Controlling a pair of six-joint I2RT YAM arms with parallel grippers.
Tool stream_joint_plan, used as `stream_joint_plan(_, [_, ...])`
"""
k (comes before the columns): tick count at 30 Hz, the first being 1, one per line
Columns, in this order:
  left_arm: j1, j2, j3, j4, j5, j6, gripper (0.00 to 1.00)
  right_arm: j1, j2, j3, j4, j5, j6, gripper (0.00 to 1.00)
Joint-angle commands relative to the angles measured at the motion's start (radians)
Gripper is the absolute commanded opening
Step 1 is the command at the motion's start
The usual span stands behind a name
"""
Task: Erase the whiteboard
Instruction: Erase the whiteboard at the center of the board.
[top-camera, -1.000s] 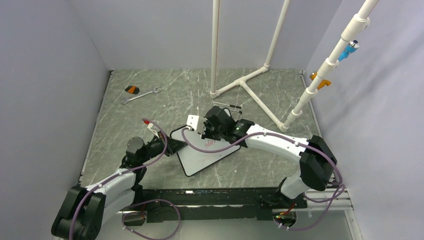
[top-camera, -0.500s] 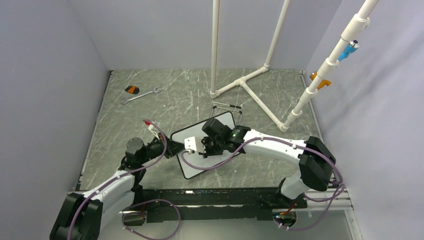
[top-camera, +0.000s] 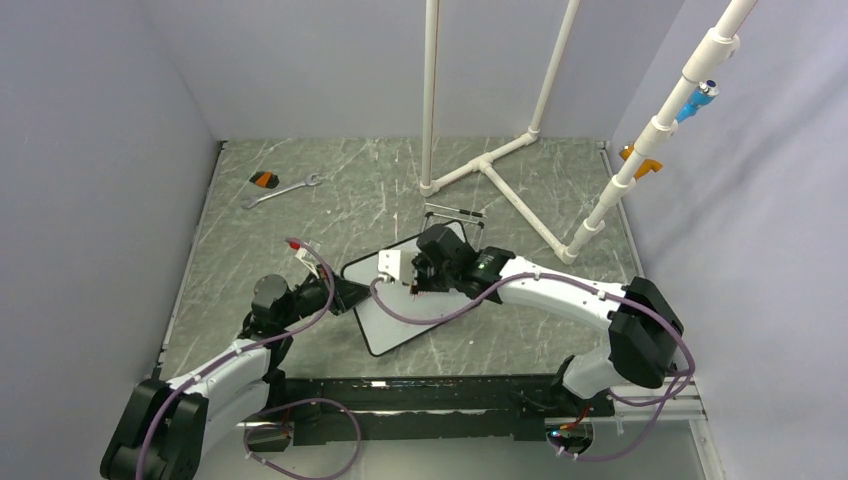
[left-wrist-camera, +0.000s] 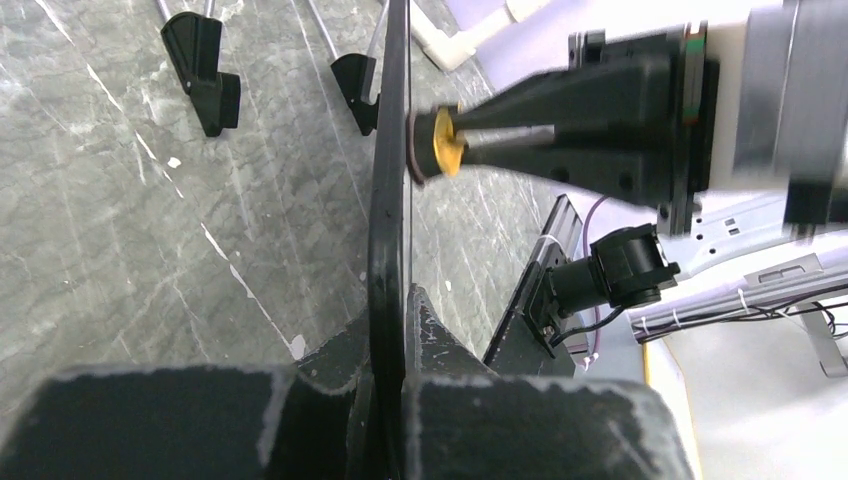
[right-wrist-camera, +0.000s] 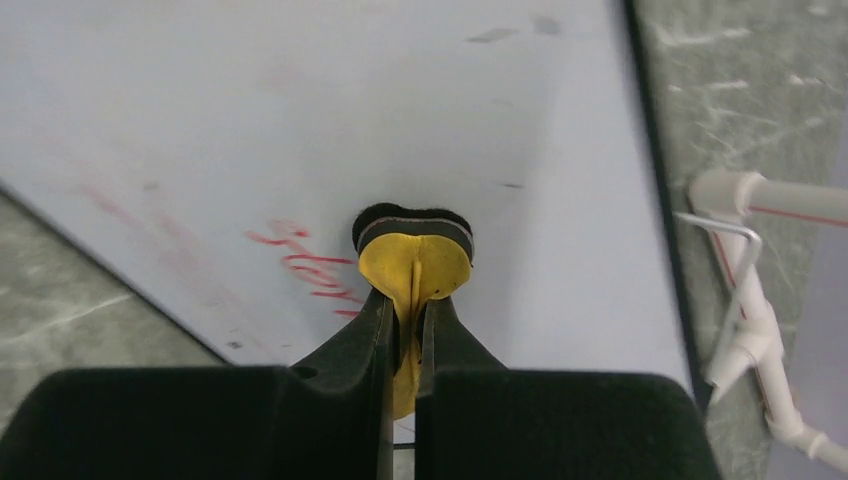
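The whiteboard (top-camera: 402, 326) lies tilted on the table, white with a thin black frame. My left gripper (top-camera: 347, 296) is shut on its left edge; the left wrist view shows the frame (left-wrist-camera: 388, 200) edge-on between the jaws of that gripper (left-wrist-camera: 400, 330). My right gripper (top-camera: 415, 284) is shut on a yellow eraser (right-wrist-camera: 415, 255) whose black felt presses on the board face (right-wrist-camera: 300, 120). Red handwritten lines (right-wrist-camera: 305, 265) remain just left of the eraser. The left wrist view also shows the eraser (left-wrist-camera: 445, 150) touching the board.
The board's black wire stand feet (top-camera: 452, 213) stick out at its far end. A white pipe frame (top-camera: 490, 165) stands behind it, with another slanted pipe (top-camera: 640, 150) at the right. A wrench (top-camera: 283, 190) and a small orange-black object (top-camera: 264, 180) lie far left.
My right gripper swept the eraser down toward the left gripper, then back up toward the board's middle. The left gripper kept its hold on the board's edge.
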Motion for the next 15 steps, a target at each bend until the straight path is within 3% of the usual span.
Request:
stream_joint_plan(1, [-0.010, -0.027, 0.019, 0.062, 0.055, 0.009, 0.00, 0.070, -0.019, -0.042, -0.109, -0.124, -0.143, 0.00])
stream_joint_plan(6, [-0.010, -0.048, 0.017, 0.040, 0.053, 0.016, 0.00, 0.122, 0.029, -0.033, -0.187, -0.132, -0.199, 0.00])
stream_joint_plan(15, [-0.010, -0.031, 0.014, 0.068, 0.061, 0.008, 0.00, 0.046, -0.006, -0.011, 0.016, 0.002, 0.010, 0.00])
